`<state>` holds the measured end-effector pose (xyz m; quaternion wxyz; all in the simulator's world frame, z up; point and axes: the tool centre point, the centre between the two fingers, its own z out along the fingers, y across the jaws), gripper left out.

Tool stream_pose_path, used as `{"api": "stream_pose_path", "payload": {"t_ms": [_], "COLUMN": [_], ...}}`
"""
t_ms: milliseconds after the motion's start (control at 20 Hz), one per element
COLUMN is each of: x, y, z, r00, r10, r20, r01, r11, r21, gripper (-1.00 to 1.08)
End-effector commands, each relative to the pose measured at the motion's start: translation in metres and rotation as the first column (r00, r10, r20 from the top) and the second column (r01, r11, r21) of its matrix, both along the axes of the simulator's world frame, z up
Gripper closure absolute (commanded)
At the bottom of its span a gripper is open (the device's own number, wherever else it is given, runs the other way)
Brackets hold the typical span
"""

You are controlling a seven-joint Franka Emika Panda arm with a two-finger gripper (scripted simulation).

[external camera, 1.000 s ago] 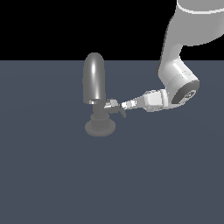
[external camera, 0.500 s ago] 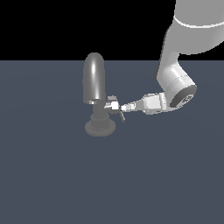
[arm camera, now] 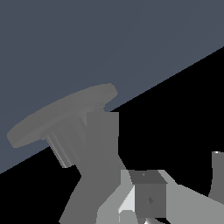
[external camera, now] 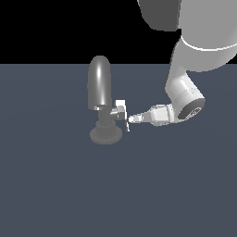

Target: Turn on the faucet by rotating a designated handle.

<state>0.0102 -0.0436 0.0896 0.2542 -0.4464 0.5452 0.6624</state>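
Note:
The faucet (external camera: 100,84) is shiny grey with a tall rounded spout, a short neck and a round ringed base (external camera: 106,134). Its handle (external camera: 121,112) is a short stub with a white flat tip, sticking out of the neck toward the exterior view's right. My gripper (external camera: 131,119) looks shut, a pale pointed tip touching the lower edge of the handle's white tip from the right. In the wrist view the base disc (arm camera: 61,114), the neck (arm camera: 103,148) and the handle block (arm camera: 148,197) show close up.
The faucet stands on a flat dark blue-grey surface (external camera: 55,185). My arm (external camera: 185,92) comes down from the upper right of the exterior view. Nothing else shows.
My gripper has moved slightly down onto the handle's tip. The white tip now sits a little higher, so the handle seems to have turned slightly.

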Motion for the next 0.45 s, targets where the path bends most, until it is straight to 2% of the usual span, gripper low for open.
{"api": "stream_pose_path", "payload": {"t_ms": [0, 400], "x": [0.002, 0.006], "y": [0.007, 0.009], "z": [-0.030, -0.051], "r00": [1.000, 0.999], "r10": [-0.017, -0.021], "r20": [-0.021, -0.039], "r01": [0.016, 0.020], "r11": [1.000, 1.000], "r21": [-0.017, -0.020], "gripper": [1.08, 1.08]}}
